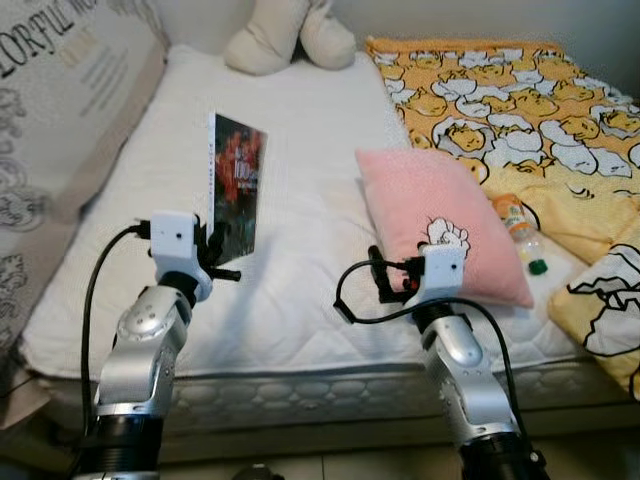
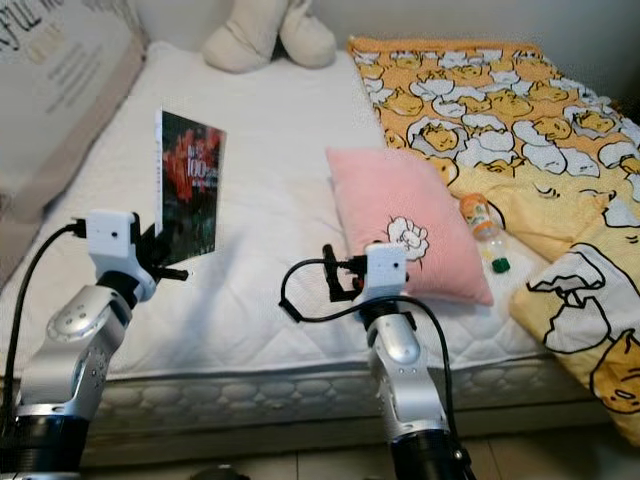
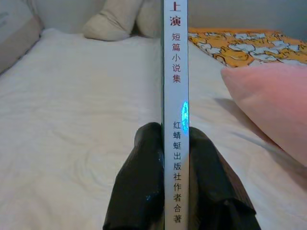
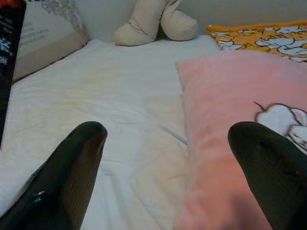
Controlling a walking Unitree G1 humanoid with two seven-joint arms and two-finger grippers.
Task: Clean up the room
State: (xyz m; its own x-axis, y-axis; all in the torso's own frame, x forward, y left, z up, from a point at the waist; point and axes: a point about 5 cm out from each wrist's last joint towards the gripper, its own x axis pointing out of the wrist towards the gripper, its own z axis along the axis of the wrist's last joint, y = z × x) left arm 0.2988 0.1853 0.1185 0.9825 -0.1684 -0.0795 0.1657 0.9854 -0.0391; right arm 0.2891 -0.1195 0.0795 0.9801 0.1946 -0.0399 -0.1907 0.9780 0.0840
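Left pincer (image 1: 212, 243) pinches an upright book (image 1: 238, 182) above bare mattress (image 1: 300, 130); right pincer (image 4: 168, 143) spread beside pink pillow (image 1: 440, 220).

On the bed (image 1: 300, 330) I count one book (image 1: 238, 185) held upright, one pink pillow (image 1: 440, 225) beside it, one bottle (image 1: 522, 232) just past the pillow, one yellow duck-print blanket (image 1: 520, 110), one cream plush toy (image 1: 290, 35) at the head, and one large printed cushion (image 1: 70, 110).
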